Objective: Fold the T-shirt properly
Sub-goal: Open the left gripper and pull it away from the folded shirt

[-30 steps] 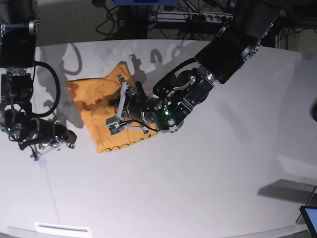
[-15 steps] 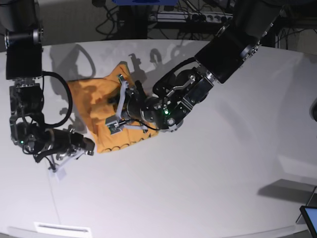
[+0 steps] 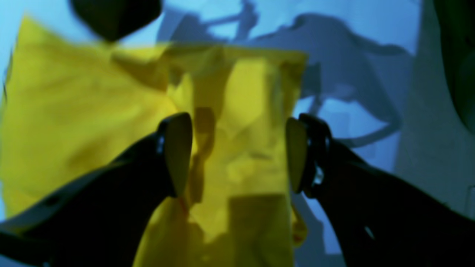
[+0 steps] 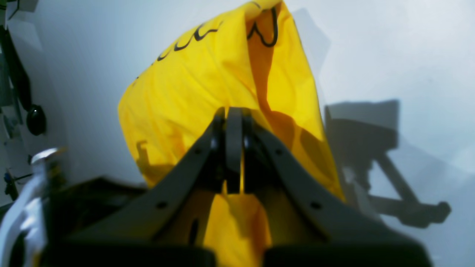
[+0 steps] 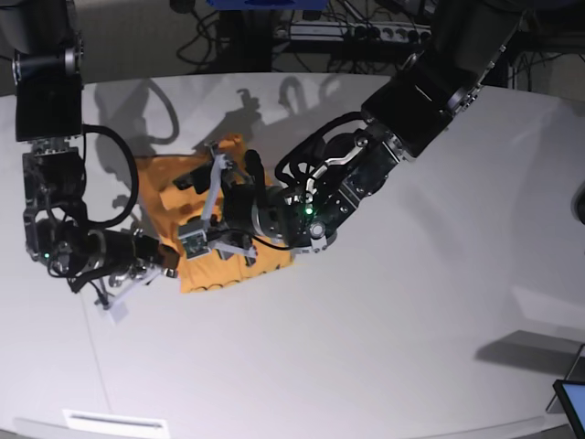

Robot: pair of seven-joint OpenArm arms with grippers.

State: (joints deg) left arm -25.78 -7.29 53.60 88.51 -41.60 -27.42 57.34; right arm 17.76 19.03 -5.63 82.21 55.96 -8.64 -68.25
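T-shirt (image 5: pixel 215 247) lies bunched on the table (image 5: pixel 384 329); the left gripper (image 3: pixel 237 155) hovers over it, jaws wide apart; the right gripper (image 4: pixel 233 148) is shut and empty at its edge.

This looks like a robotics lab. A bare white counter (image 5: pixel 384 347) stands under hard lighting that throws sharp shadows. Behind its far edge lie a tangle of black cables (image 5: pixel 215 41) and a power strip (image 5: pixel 352 33) on a dark floor.
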